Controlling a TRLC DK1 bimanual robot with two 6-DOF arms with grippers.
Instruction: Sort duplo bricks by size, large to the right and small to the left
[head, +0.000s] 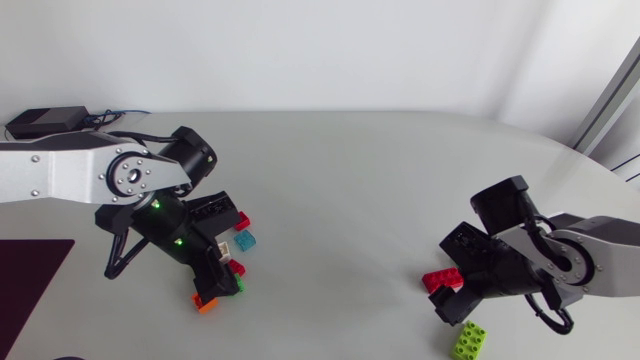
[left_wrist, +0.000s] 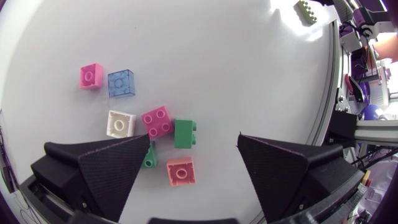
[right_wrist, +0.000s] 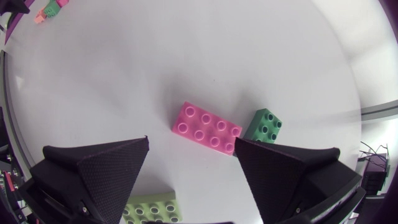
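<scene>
Several small bricks lie in a cluster under my left gripper (left_wrist: 194, 140), which hangs open above them: a pink one (left_wrist: 91, 76), a blue one (left_wrist: 121, 83), a white one (left_wrist: 120, 123), a pink four-stud one (left_wrist: 157, 121), a green one (left_wrist: 185, 133) and an orange one (left_wrist: 180, 172). In the head view this gripper (head: 218, 262) covers part of the cluster (head: 243, 240). My right gripper (right_wrist: 191, 139) is open over a long pink-red brick (right_wrist: 207, 129), with a dark green brick (right_wrist: 264, 126) beside it and a lime brick (right_wrist: 149, 209) near its fingers. The head view shows the red brick (head: 440, 280) and the lime brick (head: 470, 340) by that gripper (head: 455, 295).
A black box (head: 45, 122) with cables sits at the table's back left. A dark mat (head: 30, 275) lies at the left edge. The table's front edge runs close to the lime brick. White tabletop (head: 340, 220) lies between the two groups.
</scene>
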